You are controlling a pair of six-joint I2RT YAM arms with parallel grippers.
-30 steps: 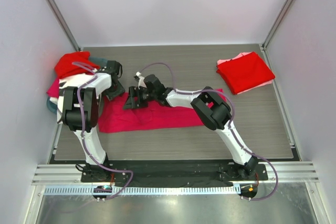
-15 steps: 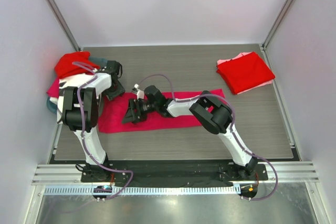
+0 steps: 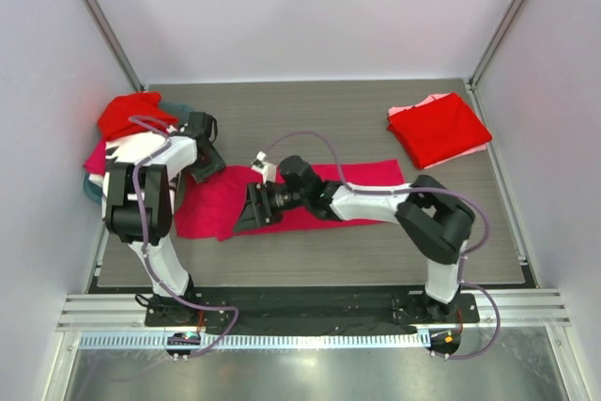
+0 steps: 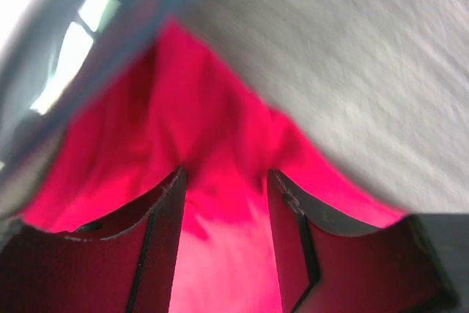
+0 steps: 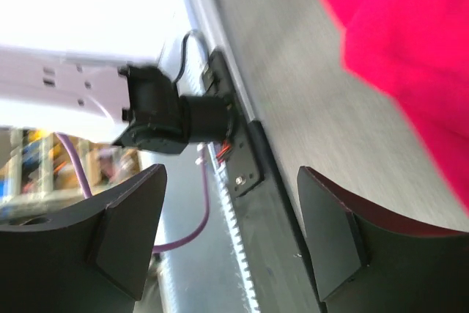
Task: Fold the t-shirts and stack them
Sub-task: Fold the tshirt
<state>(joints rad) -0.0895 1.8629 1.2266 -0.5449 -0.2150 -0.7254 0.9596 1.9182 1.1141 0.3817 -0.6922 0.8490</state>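
The right gripper has slid nearer, fingers wide and empty. The shirt lies long left-to-right; the left gripper is half open at its far-left corner.

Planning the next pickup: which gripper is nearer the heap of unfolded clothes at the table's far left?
Left. The left gripper is just right of the clothes heap, half open over the pink t-shirt; the right gripper is farther right, open over that shirt's near edge.

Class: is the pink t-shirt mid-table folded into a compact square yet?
Not yet: the pink t-shirt lies as a long strip, unlike the compact folded red t-shirt.
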